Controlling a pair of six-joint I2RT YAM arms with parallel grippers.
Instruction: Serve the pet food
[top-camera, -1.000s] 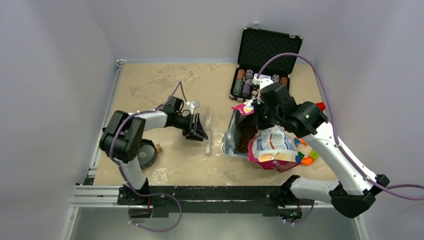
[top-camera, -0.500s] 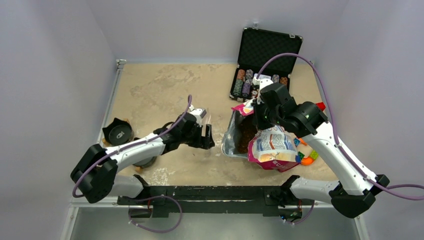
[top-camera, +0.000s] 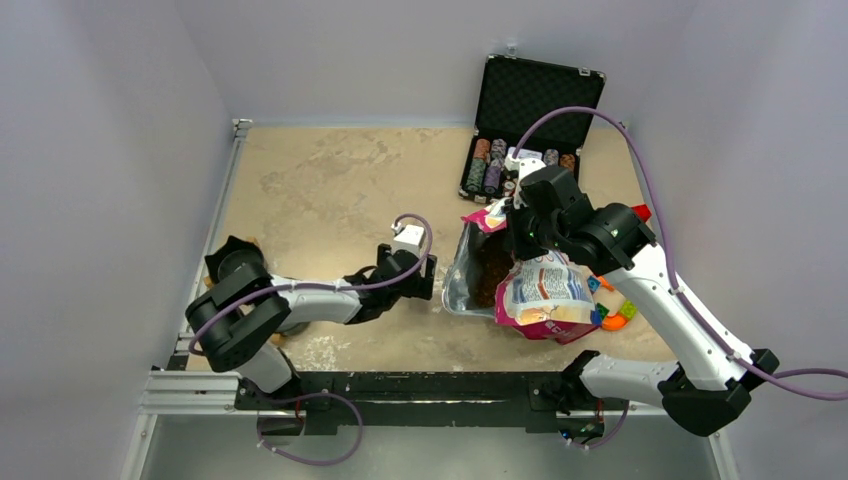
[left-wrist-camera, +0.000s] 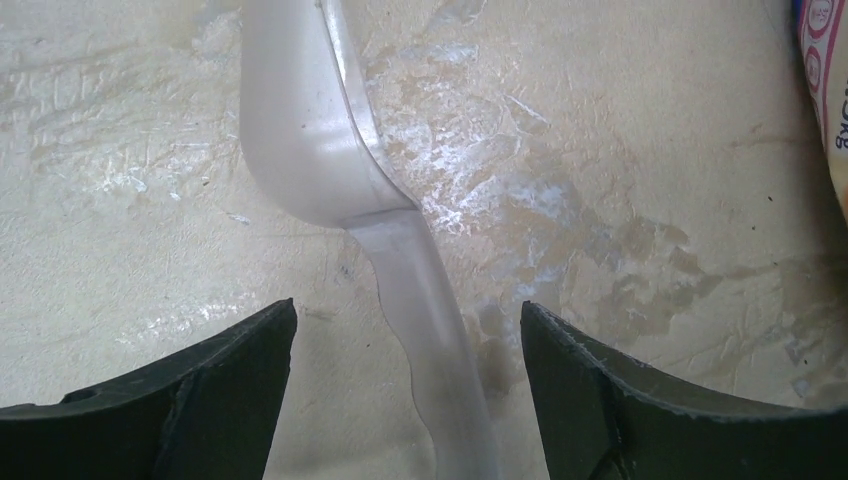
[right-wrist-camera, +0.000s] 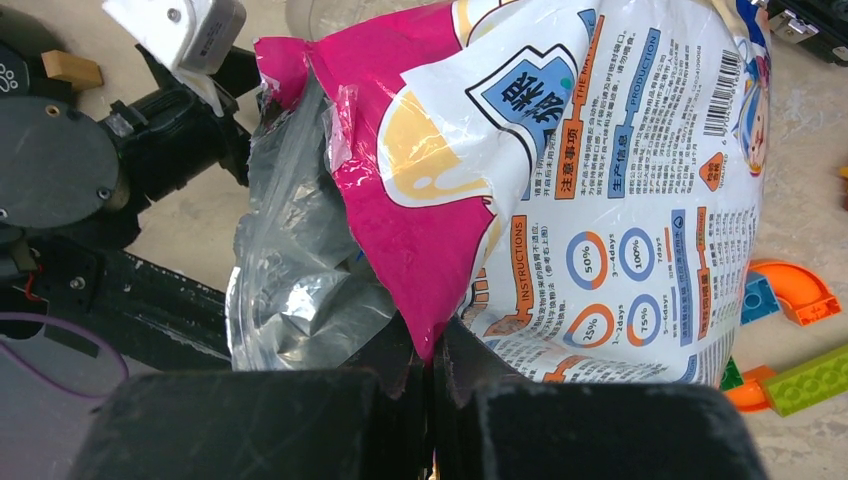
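While I watch from above, the kibble (top-camera: 488, 278) sits dark inside the open bag (top-camera: 548, 290), right of my left end effector (top-camera: 425, 280). Left wrist: jaws spread, clear scoop (left-wrist-camera: 320, 150) handle running lengthwise between them. Right wrist: right end effector (right-wrist-camera: 430, 365) clenched on the bag's pink edge.
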